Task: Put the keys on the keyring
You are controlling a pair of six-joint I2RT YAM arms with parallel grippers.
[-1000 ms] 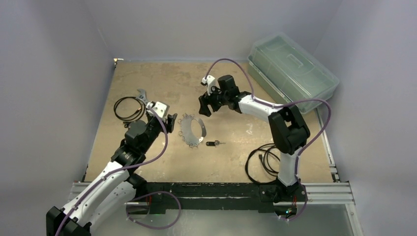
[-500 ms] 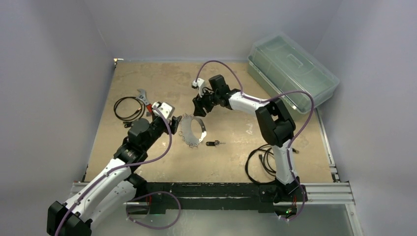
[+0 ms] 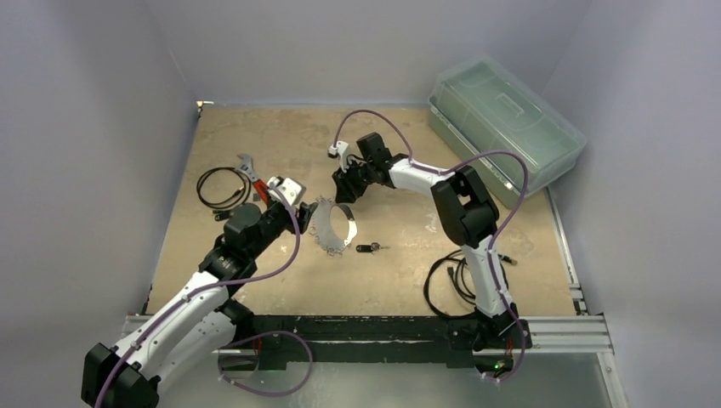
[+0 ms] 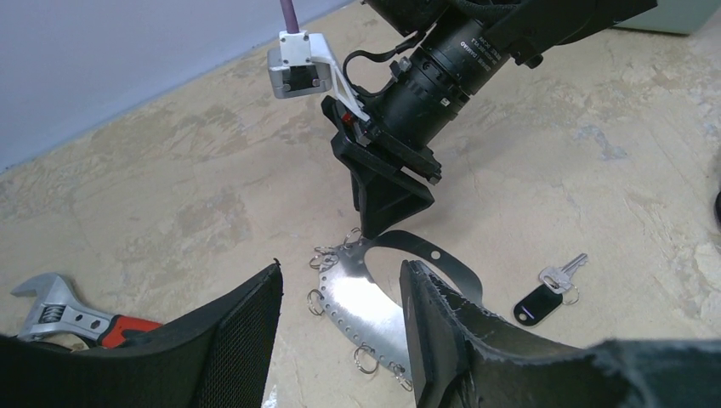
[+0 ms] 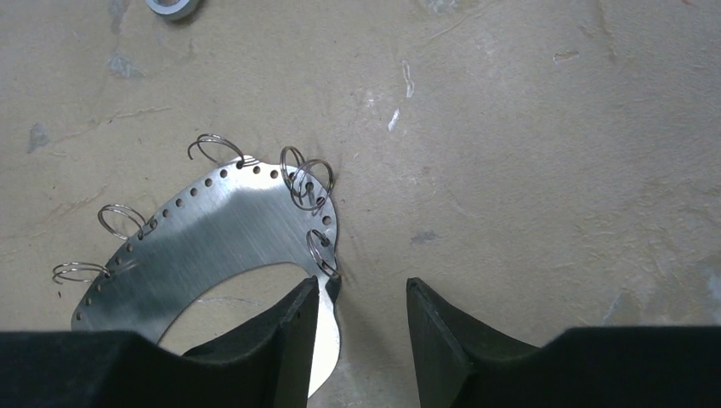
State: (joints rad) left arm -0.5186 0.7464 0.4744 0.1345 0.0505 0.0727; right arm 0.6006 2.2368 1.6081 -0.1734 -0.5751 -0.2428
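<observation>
The keyring (image 5: 212, 246), a flat silver crescent with small wire rings along its punched rim, lies on the table (image 3: 255, 136) near the middle, between the two arms. The right gripper (image 5: 361, 289) points down at the keyring's far end. Its jaws stand partly apart: one finger sits over the crescent's edge and the other is clear of it, with bare table in the gap. The left gripper (image 4: 342, 274) is well above the table at the keyring's left side, jaws apart, gripping nothing. The key (image 3: 367, 248), all silver with a black tag on its ring, lies loose just right of the keyring. A red-handled wrench (image 3: 251, 174) lies behind the left gripper.
</observation>
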